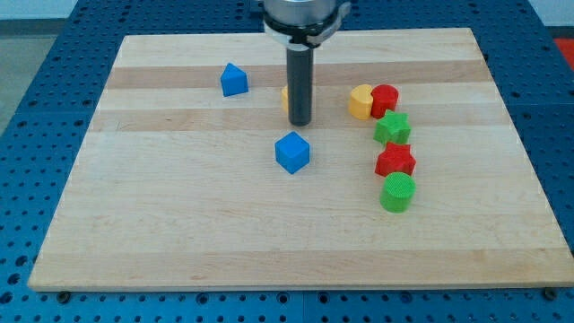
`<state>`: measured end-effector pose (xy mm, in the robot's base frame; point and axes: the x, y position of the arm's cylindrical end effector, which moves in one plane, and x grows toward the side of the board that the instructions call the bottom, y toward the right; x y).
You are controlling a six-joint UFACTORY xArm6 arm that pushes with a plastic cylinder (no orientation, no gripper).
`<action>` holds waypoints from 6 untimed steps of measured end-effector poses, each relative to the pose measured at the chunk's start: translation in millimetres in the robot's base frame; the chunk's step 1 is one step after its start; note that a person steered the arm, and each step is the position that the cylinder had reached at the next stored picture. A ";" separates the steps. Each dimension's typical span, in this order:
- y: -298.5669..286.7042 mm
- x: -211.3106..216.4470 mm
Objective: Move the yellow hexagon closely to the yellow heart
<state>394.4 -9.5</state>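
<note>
My tip [300,122] stands near the board's upper middle. The yellow hexagon [284,97] is mostly hidden behind the rod; only a sliver shows at the rod's left edge. The yellow heart [360,101] lies to the view's right of the rod, about a block's width away, touching a red cylinder [385,99] on its right.
A blue block [234,80] lies to the upper left of the rod and a blue cube [292,152] just below the tip. A green star [392,128], a red star [395,161] and a green cylinder [397,192] form a column below the red cylinder. The wooden board [179,224] carries all.
</note>
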 end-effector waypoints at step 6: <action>32.7 -34.4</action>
<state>360.0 23.1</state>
